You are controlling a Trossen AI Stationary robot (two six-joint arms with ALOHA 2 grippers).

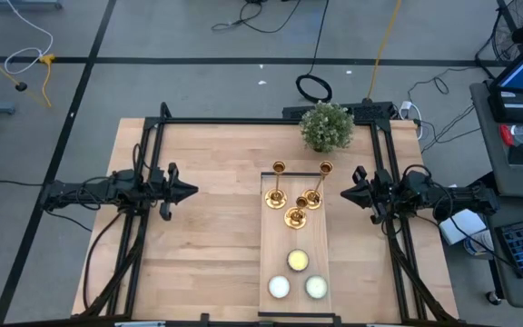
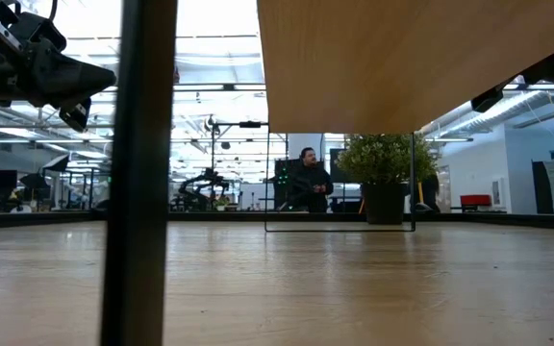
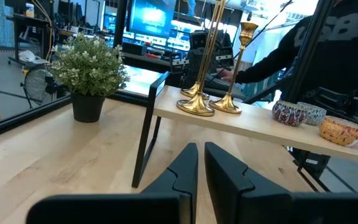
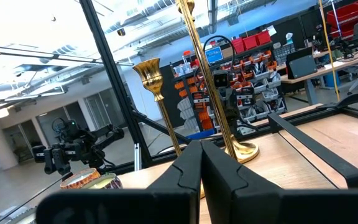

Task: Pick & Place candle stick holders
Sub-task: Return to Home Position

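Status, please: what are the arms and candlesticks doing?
Left gripper shut, empty, left of shelf. Right gripper shut, empty, right side. Three candle stick holders standing on shelf. Three candles alongside.

Words you can read: none clear | big pale letters on a person's dark top [image 3: 344, 28] | cut off at the edge, you cannot tell them

Three slim gold candle stick holders [image 1: 295, 217], upright together on the shelf [image 1: 280, 243]
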